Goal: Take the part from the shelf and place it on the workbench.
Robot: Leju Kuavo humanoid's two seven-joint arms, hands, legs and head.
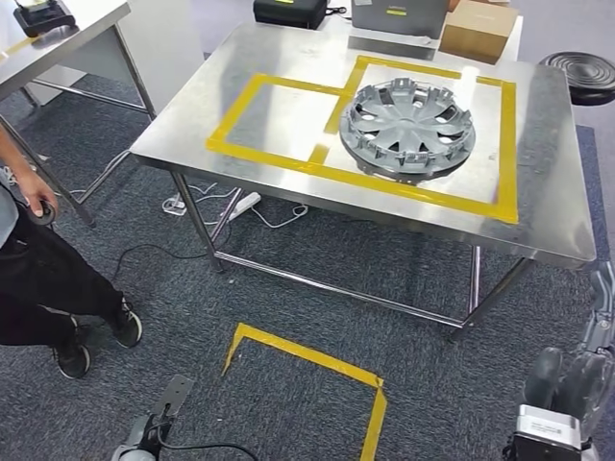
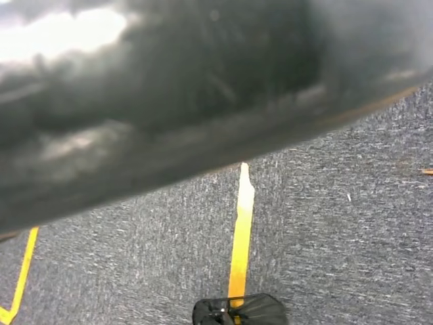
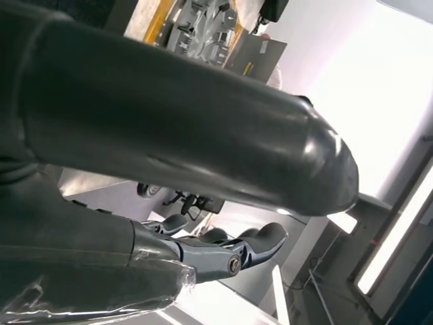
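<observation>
Hubcap (image 1: 407, 130), silver, is lying flat on the steel workbench (image 1: 290, 58), inside the right-hand box of the yellow tape outline (image 1: 239, 106). Right hand (image 1: 580, 375) is hanging low beside the bench, fingers (image 3: 245, 250) extended and apart, gripping nothing. Left hand: state cannot be told. Person (image 1: 43, 279) is standing on the grey carpet (image 1: 182, 317) at the left.
</observation>
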